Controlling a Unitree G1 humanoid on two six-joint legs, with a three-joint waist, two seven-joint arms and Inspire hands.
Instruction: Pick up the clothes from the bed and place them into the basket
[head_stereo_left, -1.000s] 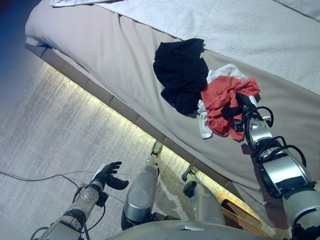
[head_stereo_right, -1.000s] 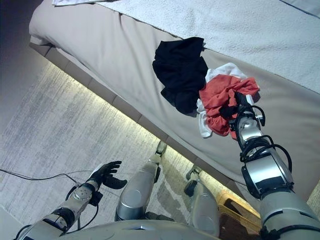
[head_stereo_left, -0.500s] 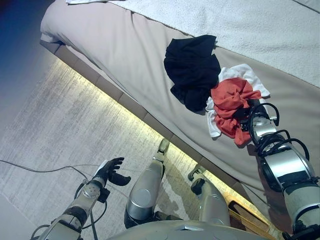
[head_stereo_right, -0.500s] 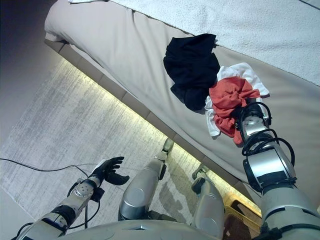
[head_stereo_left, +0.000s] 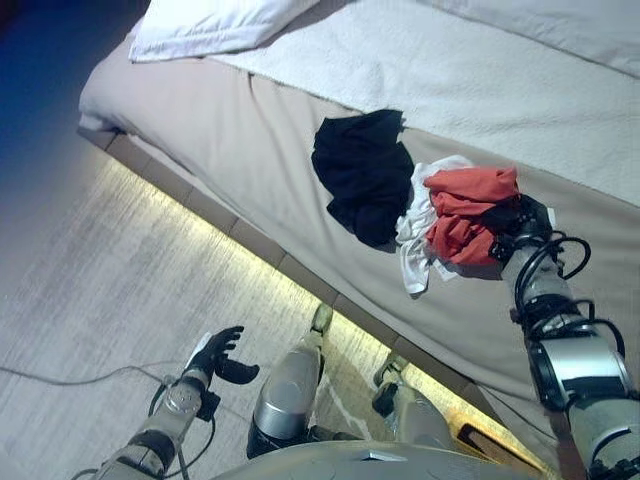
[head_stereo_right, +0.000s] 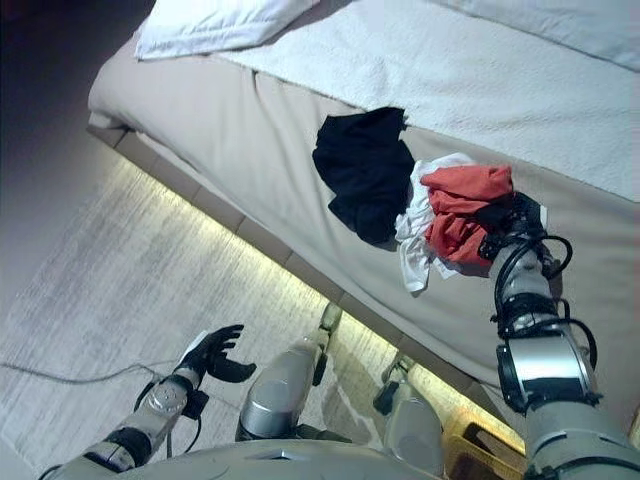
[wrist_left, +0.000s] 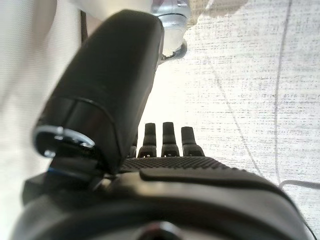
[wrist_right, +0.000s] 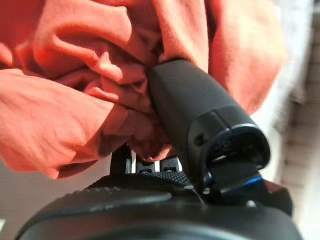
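Three garments lie bunched near the bed's (head_stereo_left: 230, 130) near edge: a black one (head_stereo_left: 360, 175), a white one (head_stereo_left: 412, 250) and a red one (head_stereo_left: 465, 210). My right hand (head_stereo_left: 525, 220) is dug into the red garment's right side. In the right wrist view its thumb (wrist_right: 195, 110) presses into the folds of red cloth (wrist_right: 75, 75), which bunch around the fingers. My left hand (head_stereo_left: 218, 355) hangs low over the floor at the lower left, fingers straight and holding nothing. A tan basket's rim (head_stereo_right: 470, 450) shows at the bottom right, below the bed's edge.
A white pillow (head_stereo_left: 210, 25) lies at the bed's top left corner and a white textured blanket (head_stereo_left: 480, 70) covers its far part. A lit strip runs under the bed frame (head_stereo_left: 240, 240). Pale carpet (head_stereo_left: 90, 280) fills the left.
The camera has shifted, so the pillow now shows. The red garment has bunched tighter and drawn to the right with my right hand in it. The left hand stays idle.
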